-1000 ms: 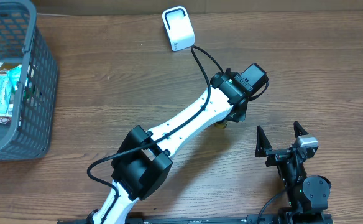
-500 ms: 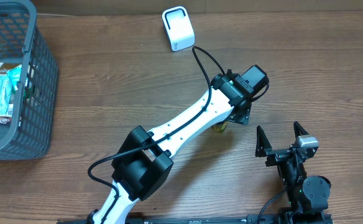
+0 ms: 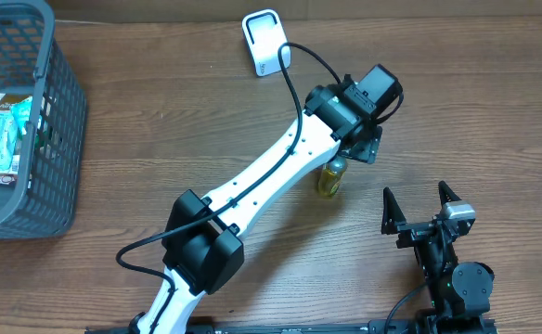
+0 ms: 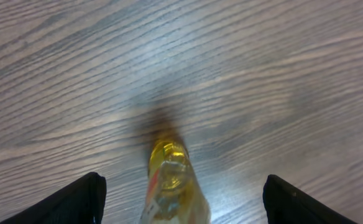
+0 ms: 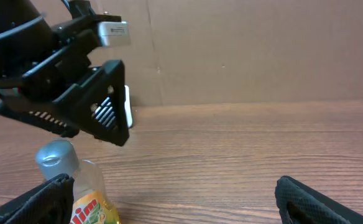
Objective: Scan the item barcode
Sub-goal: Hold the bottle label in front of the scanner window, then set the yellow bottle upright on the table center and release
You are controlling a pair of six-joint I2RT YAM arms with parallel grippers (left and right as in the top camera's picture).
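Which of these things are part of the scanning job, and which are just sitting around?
Part of the job:
- yellow bottle, standing upright
- white box near the far edge, likely the scanner
- left gripper, open over the bottle

Just lying about:
- grey basket
- packets inside it
- right gripper, open, holding nothing

Matt wood-grain table (image 3: 160,111); glossy clear plastic bottle (image 3: 330,178); grey plastic basket (image 3: 67,130).

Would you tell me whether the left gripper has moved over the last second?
Yes. The left gripper has shifted toward the white scanner, uncovering the yellow bottle.
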